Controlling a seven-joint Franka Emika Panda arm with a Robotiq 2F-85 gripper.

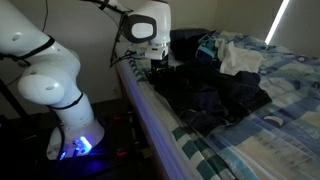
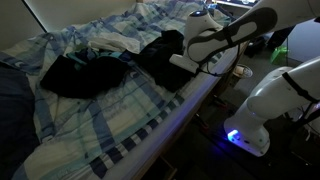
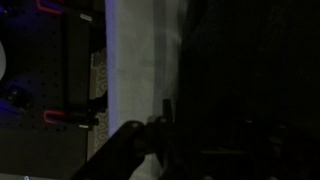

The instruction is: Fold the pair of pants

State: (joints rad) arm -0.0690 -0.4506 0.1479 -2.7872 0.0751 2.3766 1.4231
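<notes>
Progress: judged at the very start. The gripper (image 1: 158, 62) stands low at the bed's near edge, at centre left of the frame, right at the border of the pants (image 1: 215, 100). No fold is evident. The pants lie rumpled and spread in dark heaps across the sheet (image 1: 285, 110). In the opposite exterior view they stretch from centre left (image 2: 85, 75) towards the arm. All of the folding appears left to do, starting with a sound grip on an edge.

Gripper: in the wrist view, one dark finger (image 3: 150, 140) shows as a silhouette at lower centre. It sits against the pale strip of the bed edge (image 3: 140, 60), with dark cloth filling the right of the frame. The picture is too dark to show the gap between the fingers, so I cannot tell whether they are spread or pinching. Contact with the fabric looks likely but is not confirmed. No cloth is seen lifted.

Surroundings: a white cloth (image 1: 238, 60) lies beyond the pants, upper centre right, touching them. The plaid sheet covers the rest of the bed.
</notes>
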